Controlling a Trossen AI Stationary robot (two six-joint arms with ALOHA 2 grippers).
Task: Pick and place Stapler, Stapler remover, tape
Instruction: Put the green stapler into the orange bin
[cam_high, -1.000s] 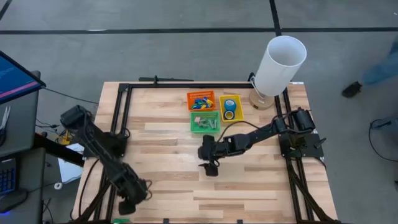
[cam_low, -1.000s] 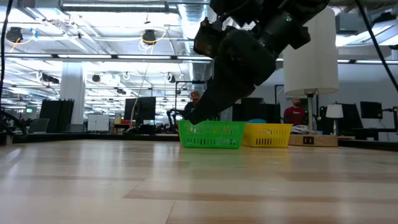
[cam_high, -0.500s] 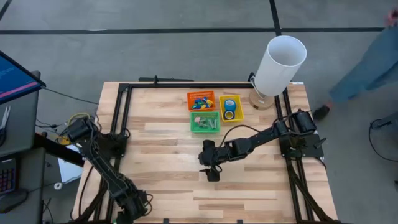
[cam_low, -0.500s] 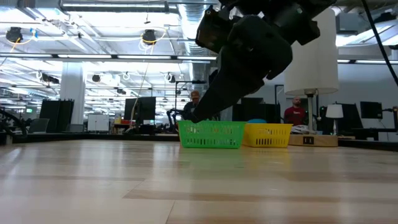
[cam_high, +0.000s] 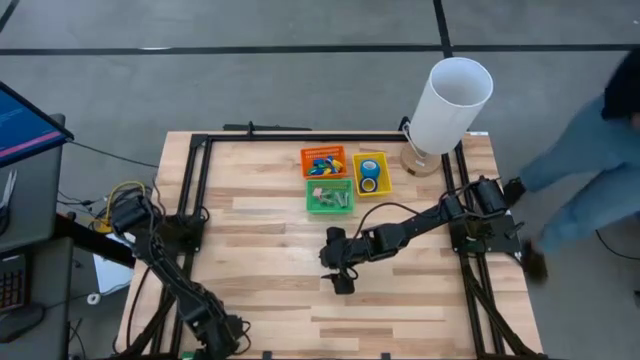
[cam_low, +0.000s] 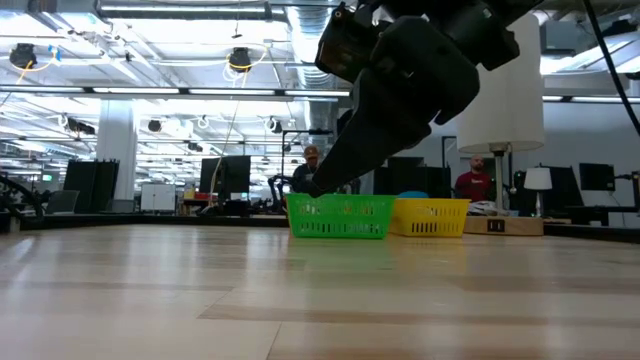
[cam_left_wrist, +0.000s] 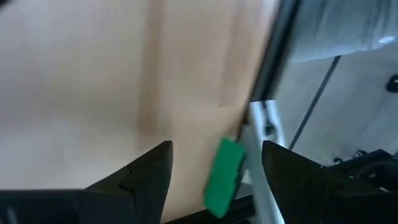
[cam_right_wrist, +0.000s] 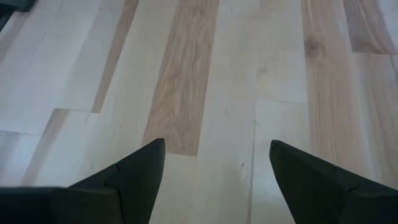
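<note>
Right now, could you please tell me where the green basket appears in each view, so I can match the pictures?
High view: green basket at the table's far middle, below the orange basket.
Low view: centre, at the table's far edge.
Left wrist view: not in it.
Right wrist view: not in it.
Shared landmark: the yellow basket, touching the green one's side in both.

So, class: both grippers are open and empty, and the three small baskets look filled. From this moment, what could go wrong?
1. The open right gripper hangs over bare wooden table; swinging back, its arm could knock the green plastic basket.
2. The open left gripper sits at the table's near edge beside the metal frame rail, which it may strike.
3. A person is walking close past the right arm's side.
</note>
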